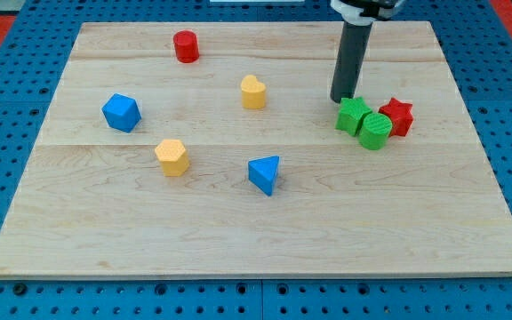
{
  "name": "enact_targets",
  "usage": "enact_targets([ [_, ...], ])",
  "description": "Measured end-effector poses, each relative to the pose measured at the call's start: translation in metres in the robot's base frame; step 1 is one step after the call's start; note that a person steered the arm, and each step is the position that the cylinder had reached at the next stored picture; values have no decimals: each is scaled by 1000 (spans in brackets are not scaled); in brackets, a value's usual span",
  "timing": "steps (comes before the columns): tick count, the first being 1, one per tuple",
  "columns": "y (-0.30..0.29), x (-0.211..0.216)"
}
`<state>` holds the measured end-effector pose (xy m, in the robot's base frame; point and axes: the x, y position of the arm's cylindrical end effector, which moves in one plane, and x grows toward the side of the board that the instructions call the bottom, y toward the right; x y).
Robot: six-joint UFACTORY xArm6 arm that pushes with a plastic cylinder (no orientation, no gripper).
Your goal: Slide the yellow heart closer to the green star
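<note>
The yellow heart [253,92] stands on the wooden board [256,222] a little above the view's middle. The green star [354,115] lies at the view's right, touching a green cylinder [375,131] and close to a red star [396,116]. My tip [340,99] rests on the board just above and left of the green star, very close to it. The yellow heart is about a hundred pixels to the left of my tip.
A red cylinder [186,46] is at the view's top left. A blue cube-like block [121,112] is at the left. A yellow-orange hexagonal block [172,156] and a blue triangle [264,173] lie below the heart.
</note>
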<state>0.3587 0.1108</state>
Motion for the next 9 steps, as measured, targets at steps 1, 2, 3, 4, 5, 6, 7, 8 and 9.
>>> enact_targets([
  [1, -24, -17],
  [2, -58, -27],
  [3, -107, -27],
  [4, -142, -37],
  [5, -178, -35],
  [6, -178, -32],
  [7, -147, -32],
  [8, -127, -33],
  [9, -119, -43],
])
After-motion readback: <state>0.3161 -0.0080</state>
